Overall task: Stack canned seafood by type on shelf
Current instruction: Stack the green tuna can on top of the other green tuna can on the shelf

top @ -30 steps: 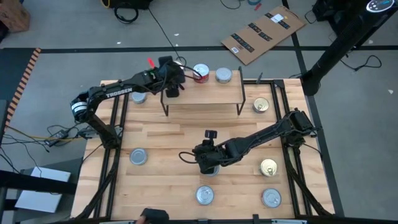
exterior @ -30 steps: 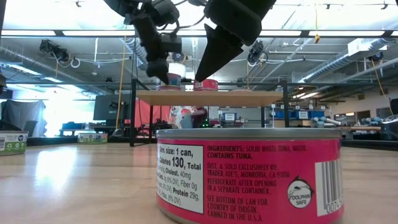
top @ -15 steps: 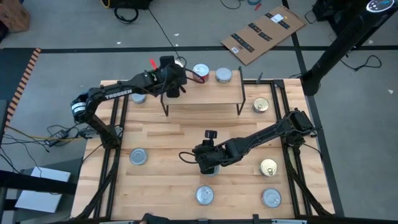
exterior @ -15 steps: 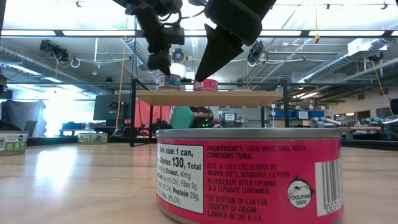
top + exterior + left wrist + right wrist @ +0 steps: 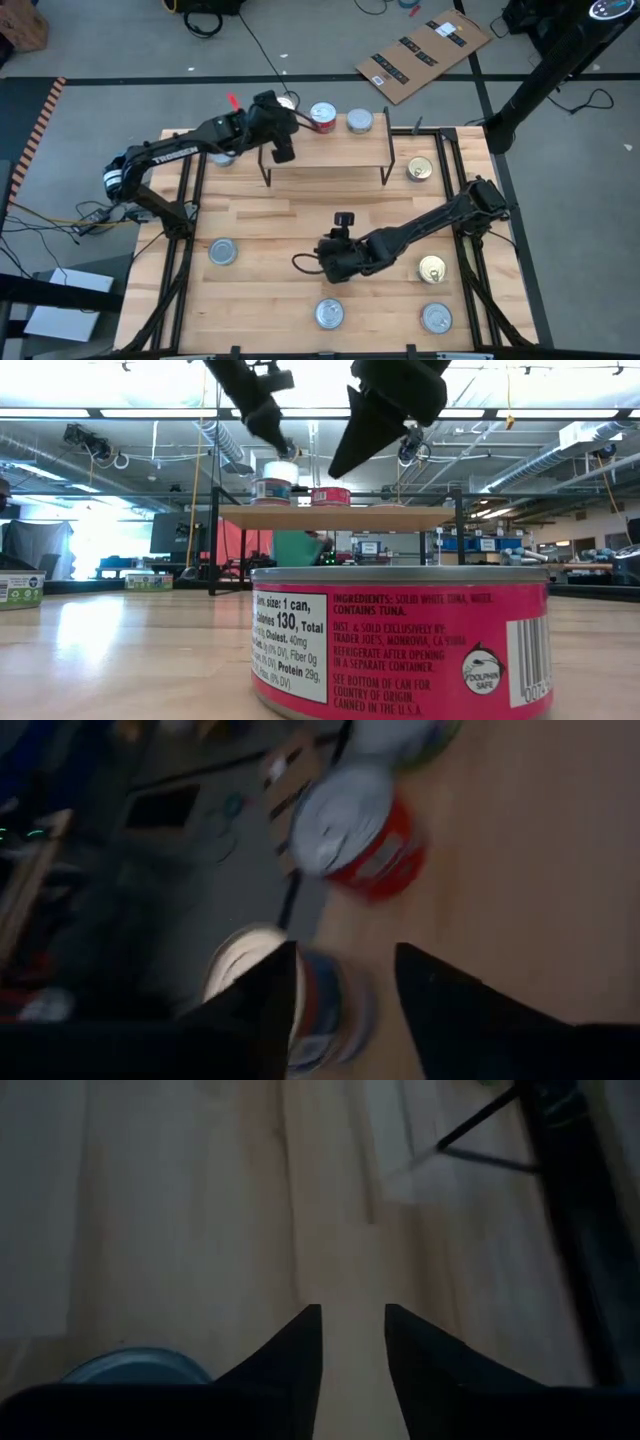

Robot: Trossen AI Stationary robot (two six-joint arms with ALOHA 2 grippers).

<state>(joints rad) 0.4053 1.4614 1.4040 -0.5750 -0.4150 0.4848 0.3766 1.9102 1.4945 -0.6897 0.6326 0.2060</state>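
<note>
The shelf [image 5: 330, 150] stands at the table's far side. On it a silver-topped tin [image 5: 275, 468] rests on another tin [image 5: 271, 490], beside a red-labelled tin [image 5: 322, 116] and a silver tin [image 5: 359, 122]. My left gripper [image 5: 278, 140] hangs open above the stack, which shows between its fingers as the stacked tins [image 5: 325, 1005]; it touches nothing. My right gripper [image 5: 336, 262] hovers low over mid-table, its fingers a little apart, and holds nothing. A silver tin [image 5: 130, 1365] lies just beside it.
Loose tins lie on the table: one at the left [image 5: 222, 252], two near the front edge [image 5: 329, 314] [image 5: 436, 318], gold-topped ones at the right [image 5: 432, 268] [image 5: 420, 170], and one left of the shelf [image 5: 222, 155]. The pink-labelled tin [image 5: 400, 645] fills the low view.
My left gripper has risen from the top tin of the stack on the shelf and tipped; the two stacked tins stay in place. My right gripper has lifted slightly and shifted a little toward the near edge.
</note>
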